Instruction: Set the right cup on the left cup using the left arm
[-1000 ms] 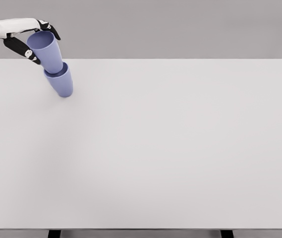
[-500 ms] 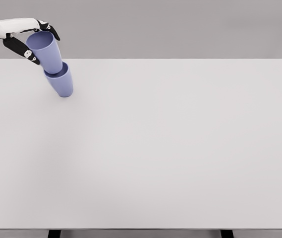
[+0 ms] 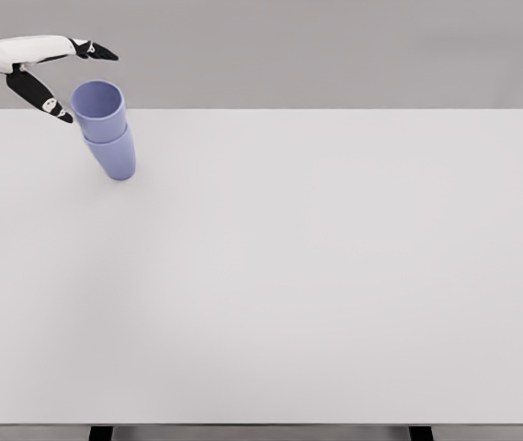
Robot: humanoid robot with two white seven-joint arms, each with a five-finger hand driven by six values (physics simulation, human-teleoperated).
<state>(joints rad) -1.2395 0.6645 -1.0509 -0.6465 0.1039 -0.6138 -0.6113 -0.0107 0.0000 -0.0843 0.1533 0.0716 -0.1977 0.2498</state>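
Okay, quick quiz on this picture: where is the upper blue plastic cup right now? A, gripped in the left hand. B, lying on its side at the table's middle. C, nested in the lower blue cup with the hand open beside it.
C: the upper blue plastic cup sits in the lower blue cup, and the left hand is spread, clear of it.

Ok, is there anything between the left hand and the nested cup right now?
Nothing visible. The left hand is open, fingers spread just up and left of the upper cup, which sits nested in the lower cup on the table. Only bare space lies between fingers and cup.
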